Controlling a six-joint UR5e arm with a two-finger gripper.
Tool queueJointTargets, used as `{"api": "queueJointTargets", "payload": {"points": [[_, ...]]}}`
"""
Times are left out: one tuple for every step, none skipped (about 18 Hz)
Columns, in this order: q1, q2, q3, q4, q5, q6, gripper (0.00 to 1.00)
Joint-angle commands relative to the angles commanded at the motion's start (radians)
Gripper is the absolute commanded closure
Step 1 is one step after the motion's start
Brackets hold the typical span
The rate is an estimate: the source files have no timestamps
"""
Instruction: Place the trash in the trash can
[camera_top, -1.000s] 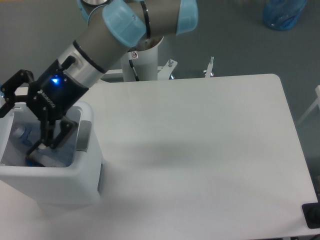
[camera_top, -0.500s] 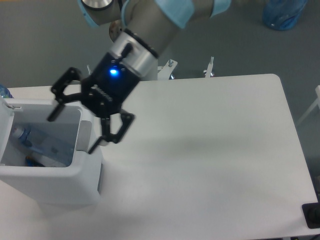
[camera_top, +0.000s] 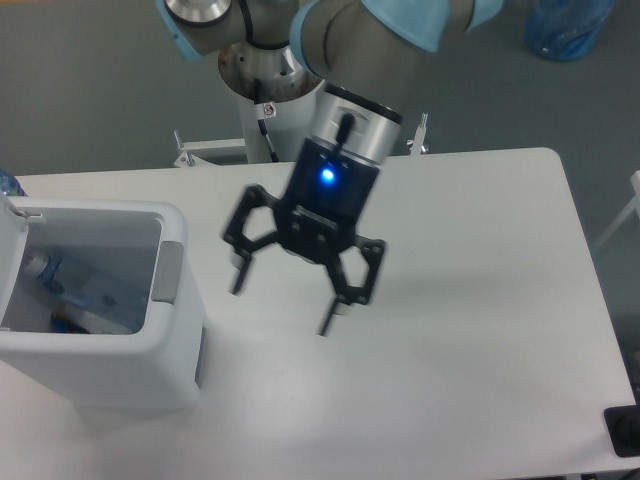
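Arm reaches down from the top, gripper (camera_top: 283, 302) hanging over the white bench (camera_top: 470, 300), its 2 fingers (camera_top: 327, 320) spread wide with nothing in them. Fingertips are motion-blurred. The crushed bottle (camera_top: 70, 290) sits inside the open trash can (camera_top: 120, 365), partly hidden by its wall, well left of the fingers.

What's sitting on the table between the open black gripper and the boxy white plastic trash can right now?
Nothing: in the fixed camera view only bare white table lies between the open gripper and the boxy white trash can.
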Motion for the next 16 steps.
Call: {"api": "queueJointTargets", "payload": {"points": [[0.0, -0.009, 0.003, -0.003, 0.057, 0.037, 0.0], [0.002, -0.018, 0.003, -0.009, 0.092, 0.078, 0.0], [0.005, -0.026, 0.002, -0.011, 0.111, 0.107, 0.0], [0.017, -0.032, -0.001, -0.014, 0.123, 0.132, 0.0], [0.038, -0.04, -0.008, -0.021, 0.134, 0.163, 0.0], [0.05, -0.043, -0.012, -0.04, 0.143, 0.208, 0.0], [0.057, -0.048, -0.02, -0.058, 0.162, 0.259, 0.0], [0.072, -0.048, -0.027, -0.078, 0.192, 0.308, 0.0], [0.083, -0.049, -0.038, -0.099, 0.227, 0.347, 0.0], [0.093, -0.049, -0.052, -0.115, 0.26, 0.382, 0.0], [0.104, -0.051, -0.066, -0.12, 0.286, 0.42, 0.0], [0.113, -0.051, -0.08, -0.12, 0.306, 0.46, 0.0], [0.123, -0.051, -0.093, -0.12, 0.318, 0.495, 0.0], [0.127, -0.049, -0.106, -0.12, 0.326, 0.523, 0.0], [0.129, -0.049, -0.113, -0.12, 0.33, 0.534, 0.0], [0.129, -0.048, -0.123, -0.118, 0.338, 0.534, 0.0]]}}
